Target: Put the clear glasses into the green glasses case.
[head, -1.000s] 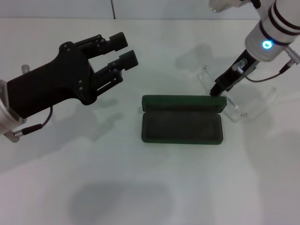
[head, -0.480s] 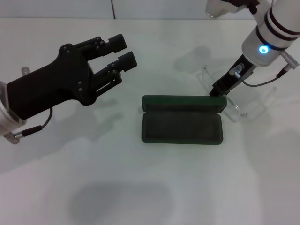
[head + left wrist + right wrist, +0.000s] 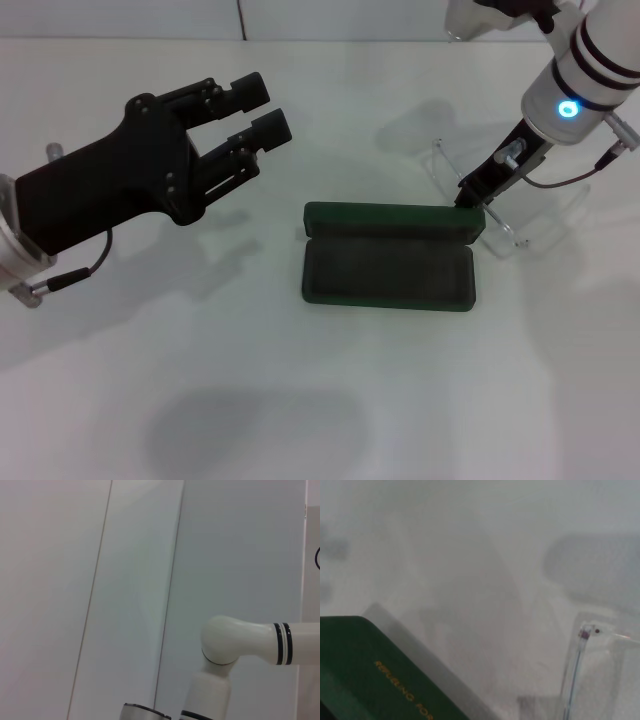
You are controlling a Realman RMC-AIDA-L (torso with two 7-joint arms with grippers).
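The green glasses case [image 3: 388, 272] lies open in the middle of the white table, its lid [image 3: 390, 219] raised along the far side. In the right wrist view the lid [image 3: 395, 690] shows gold lettering. The clear glasses [image 3: 503, 236] rest on the table just behind the case's right end. One hinge and thin arm [image 3: 583, 635] show in the right wrist view. My right gripper [image 3: 469, 194] is lowered onto the glasses at the case's far right corner. My left gripper [image 3: 258, 108] hovers open and empty over the table, left of the case.
The white table [image 3: 300, 400] stretches bare in front of the case and to its left. A pale wall [image 3: 240, 18] runs along the far edge. The left wrist view holds only wall panels and a white robot arm [image 3: 240, 640].
My right arm has shifted slightly to the right over the glasses. The case, the glasses and the left arm have stayed put.
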